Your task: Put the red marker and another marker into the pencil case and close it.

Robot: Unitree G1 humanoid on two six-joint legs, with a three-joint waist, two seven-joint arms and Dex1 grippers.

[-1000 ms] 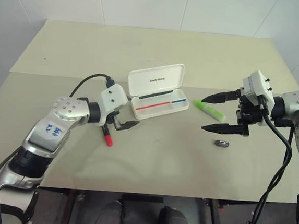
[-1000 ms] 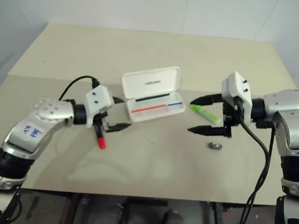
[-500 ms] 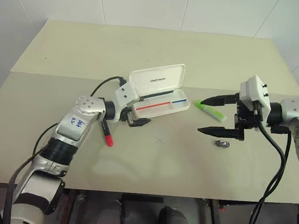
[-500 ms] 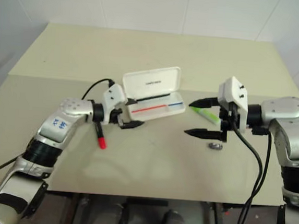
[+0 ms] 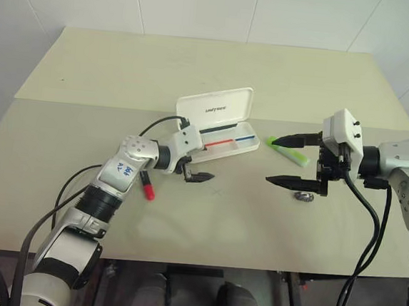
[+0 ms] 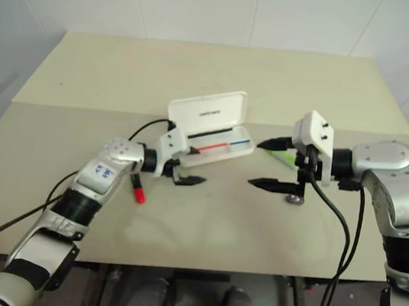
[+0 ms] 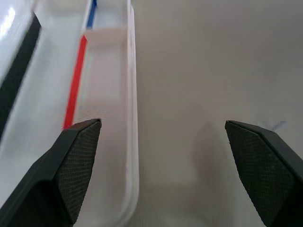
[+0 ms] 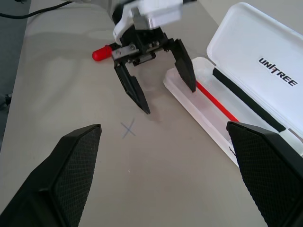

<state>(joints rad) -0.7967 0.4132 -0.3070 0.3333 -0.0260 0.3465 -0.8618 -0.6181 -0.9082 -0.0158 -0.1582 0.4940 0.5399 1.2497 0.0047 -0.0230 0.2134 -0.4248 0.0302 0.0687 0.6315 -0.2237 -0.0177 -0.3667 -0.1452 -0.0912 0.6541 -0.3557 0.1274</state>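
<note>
1. Left eye view: both end effectors, left (image 5: 197, 169) and right (image 5: 287, 160), wide open, empty.
2. Pencil case (image 5: 218, 125) open at table (image 5: 90, 64) centre; red marker (image 5: 146, 187) at its 7 o'clock, green highlighter (image 5: 286, 150) at 3.
3. I'd pinch the marker mid-barrel: light, stiff, likely rolls.

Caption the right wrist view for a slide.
Open left gripper beside the open pencil case, red marker behind it.

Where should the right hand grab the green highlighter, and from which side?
Grip the green highlighter across its flat middle, coming down from above. It lies flat on the table, right of the open pencil case, with bare table along both long sides. The right hand is open beside it.
</note>
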